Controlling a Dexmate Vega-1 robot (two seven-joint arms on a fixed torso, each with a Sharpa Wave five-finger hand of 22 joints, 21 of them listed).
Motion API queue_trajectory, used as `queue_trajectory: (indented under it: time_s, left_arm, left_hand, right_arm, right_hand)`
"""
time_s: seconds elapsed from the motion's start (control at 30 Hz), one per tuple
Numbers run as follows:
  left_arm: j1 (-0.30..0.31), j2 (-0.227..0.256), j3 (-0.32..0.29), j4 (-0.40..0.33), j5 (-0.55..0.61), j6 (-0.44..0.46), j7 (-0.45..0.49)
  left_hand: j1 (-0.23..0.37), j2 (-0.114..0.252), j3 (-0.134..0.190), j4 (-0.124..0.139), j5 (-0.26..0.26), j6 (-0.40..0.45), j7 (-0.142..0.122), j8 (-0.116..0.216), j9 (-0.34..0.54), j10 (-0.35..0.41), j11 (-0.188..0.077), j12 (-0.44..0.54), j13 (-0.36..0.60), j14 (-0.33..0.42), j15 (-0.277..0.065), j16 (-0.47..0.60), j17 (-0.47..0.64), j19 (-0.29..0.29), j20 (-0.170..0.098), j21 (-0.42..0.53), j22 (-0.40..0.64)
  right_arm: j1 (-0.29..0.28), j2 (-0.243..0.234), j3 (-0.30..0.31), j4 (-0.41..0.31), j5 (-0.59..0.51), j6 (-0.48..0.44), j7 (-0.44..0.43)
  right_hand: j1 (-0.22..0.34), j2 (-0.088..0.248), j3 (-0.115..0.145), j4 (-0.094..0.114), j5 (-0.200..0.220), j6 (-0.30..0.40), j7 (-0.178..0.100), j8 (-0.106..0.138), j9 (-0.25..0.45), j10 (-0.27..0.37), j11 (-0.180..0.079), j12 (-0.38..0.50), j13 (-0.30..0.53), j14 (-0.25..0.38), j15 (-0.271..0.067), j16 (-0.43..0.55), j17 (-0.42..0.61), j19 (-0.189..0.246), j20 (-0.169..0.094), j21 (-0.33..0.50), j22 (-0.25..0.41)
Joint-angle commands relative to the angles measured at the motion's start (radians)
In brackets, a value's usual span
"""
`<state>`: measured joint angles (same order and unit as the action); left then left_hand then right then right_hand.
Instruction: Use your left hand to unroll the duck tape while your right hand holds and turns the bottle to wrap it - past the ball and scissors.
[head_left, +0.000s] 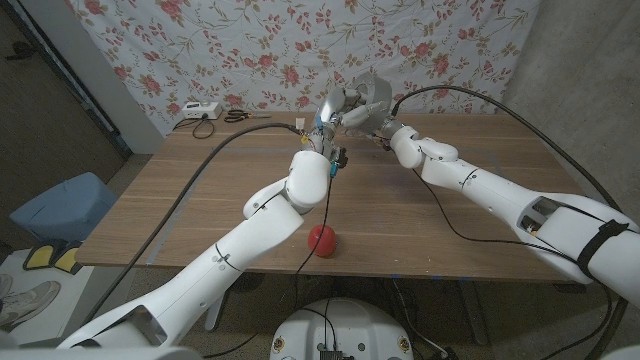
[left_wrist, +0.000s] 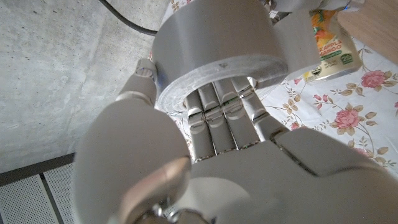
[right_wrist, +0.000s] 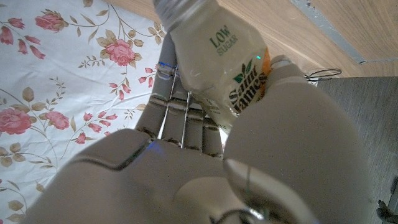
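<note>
The bottle carries "LOW SUGAR" in green capitals on its pale shoulder. Below that, along the label beside the orange patch, runs a brand reading roughly "Saint James", partly hidden by the right hand. The left wrist view's label print is small, but part of it reads roughly "MANGO".

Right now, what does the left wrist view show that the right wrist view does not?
Left wrist view alone: the left hand gripping the grey duck tape roll, fingers through its core, with a strip of tape running toward the bottle.

Right wrist view alone: the right hand holding the bottle, its label reading LOW SUGAR, and its neck.

Both: the bottle, the floral backdrop and a part of the wooden table.
</note>
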<state>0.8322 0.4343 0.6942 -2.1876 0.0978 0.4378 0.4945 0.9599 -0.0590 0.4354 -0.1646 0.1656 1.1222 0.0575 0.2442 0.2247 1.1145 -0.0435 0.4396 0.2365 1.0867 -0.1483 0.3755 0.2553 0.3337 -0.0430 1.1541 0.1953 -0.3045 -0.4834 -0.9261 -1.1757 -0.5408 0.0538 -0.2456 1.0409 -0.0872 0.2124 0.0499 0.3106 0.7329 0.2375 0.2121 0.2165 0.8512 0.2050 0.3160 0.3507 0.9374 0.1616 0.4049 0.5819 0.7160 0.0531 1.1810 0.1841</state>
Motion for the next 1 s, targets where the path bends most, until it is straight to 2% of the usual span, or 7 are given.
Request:
queue_trajectory:
  time_s: [0.03, 0.17, 0.23, 0.37, 0.53, 0.83, 1.0]
  left_arm:
    - [0.007, 0.026, 0.016, -0.028, 0.008, 0.098, -0.069]
    - [0.012, 0.042, 0.005, 0.038, -0.038, -0.038, -0.103]
    - [0.019, 0.037, -0.002, 0.055, -0.065, -0.050, -0.116]
    - [0.031, 0.025, 0.003, 0.030, -0.080, 0.052, -0.111]
    - [0.033, 0.025, 0.008, -0.038, -0.091, 0.194, -0.105]
    - [0.013, 0.088, 0.046, -0.167, -0.079, 0.366, -0.116]
    - [-0.015, 0.113, 0.081, -0.137, -0.041, 0.397, -0.095]
  left_hand:
    - [0.197, 0.186, 0.003, -0.003, 0.008, 0.023, 0.018, 0.000, 0.001, 0.146, -0.134, -0.003, 0.000, 0.049, -0.083, -0.004, -0.001, 0.005, -0.004, 0.007, 0.000]
    - [0.188, 0.193, 0.003, 0.008, 0.010, 0.002, -0.002, -0.011, 0.003, 0.129, -0.153, -0.016, -0.003, 0.031, -0.079, -0.023, -0.011, -0.010, -0.003, 0.009, -0.001]
    - [0.183, 0.197, 0.004, 0.012, 0.014, -0.010, -0.021, -0.014, 0.010, 0.118, -0.159, -0.021, 0.001, 0.019, -0.085, -0.034, -0.014, -0.018, -0.005, 0.010, -0.002]
    - [0.182, 0.196, 0.003, 0.012, 0.017, -0.009, -0.028, -0.010, 0.017, 0.117, -0.159, -0.022, 0.005, 0.016, -0.086, -0.038, -0.014, -0.019, -0.009, 0.013, -0.002]
    - [0.181, 0.192, -0.002, 0.009, 0.016, 0.006, -0.004, -0.005, 0.019, 0.137, -0.153, -0.021, -0.001, 0.030, -0.085, -0.032, -0.009, -0.010, -0.014, 0.020, -0.003]
    - [0.192, 0.188, -0.002, 0.000, 0.013, 0.021, 0.008, -0.006, 0.015, 0.152, -0.141, -0.026, -0.011, 0.047, -0.085, -0.030, -0.012, -0.003, -0.005, 0.030, -0.004]
    - [0.193, 0.189, -0.002, 0.000, 0.012, 0.020, 0.011, -0.010, 0.013, 0.153, -0.140, -0.030, -0.016, 0.047, -0.084, -0.035, -0.017, -0.004, -0.001, 0.033, -0.005]
  right_arm:
    - [-0.028, -0.015, 0.033, -0.039, -0.002, -0.019, -0.043]
    - [-0.037, -0.018, 0.046, -0.047, 0.004, -0.019, -0.064]
    - [-0.042, -0.019, 0.050, -0.051, -0.004, -0.031, -0.081]
    - [-0.046, -0.021, 0.058, -0.052, -0.006, -0.039, -0.100]
    - [-0.045, -0.023, 0.064, -0.053, -0.009, -0.050, -0.113]
    - [-0.038, 0.004, 0.069, 0.004, -0.008, -0.076, -0.182]
    - [-0.044, 0.017, 0.085, 0.031, 0.017, -0.063, -0.247]
  right_hand:
    - [0.235, 0.235, 0.004, 0.008, 0.006, 0.308, -0.261, 0.004, 0.001, 0.255, -0.248, -0.003, 0.002, 0.303, -0.384, 0.001, 0.002, -0.091, -0.235, 0.008, 0.003]
    - [0.236, 0.235, 0.004, 0.008, 0.006, 0.308, -0.260, 0.004, 0.001, 0.257, -0.249, -0.003, 0.003, 0.303, -0.384, 0.000, 0.002, -0.091, -0.235, 0.009, 0.003]
    - [0.235, 0.235, 0.004, 0.009, 0.006, 0.307, -0.260, 0.004, 0.001, 0.257, -0.249, -0.004, 0.002, 0.303, -0.384, 0.000, 0.003, -0.090, -0.235, 0.009, 0.003]
    - [0.235, 0.235, 0.003, 0.010, 0.006, 0.310, -0.260, 0.005, 0.001, 0.257, -0.249, -0.005, 0.002, 0.304, -0.383, -0.001, 0.003, -0.091, -0.235, 0.010, 0.002]
    - [0.236, 0.235, 0.003, 0.010, 0.006, 0.309, -0.261, 0.004, 0.001, 0.257, -0.251, -0.006, 0.004, 0.304, -0.384, -0.001, 0.004, -0.092, -0.236, 0.011, 0.002]
    - [0.237, 0.234, 0.002, 0.010, 0.007, 0.311, -0.263, 0.004, 0.001, 0.261, -0.249, -0.007, 0.006, 0.305, -0.384, -0.002, 0.005, -0.094, -0.235, 0.012, 0.002]
    - [0.237, 0.234, 0.001, 0.011, 0.007, 0.312, -0.262, 0.005, 0.001, 0.261, -0.250, -0.008, 0.007, 0.305, -0.384, -0.003, 0.006, -0.094, -0.235, 0.013, 0.002]
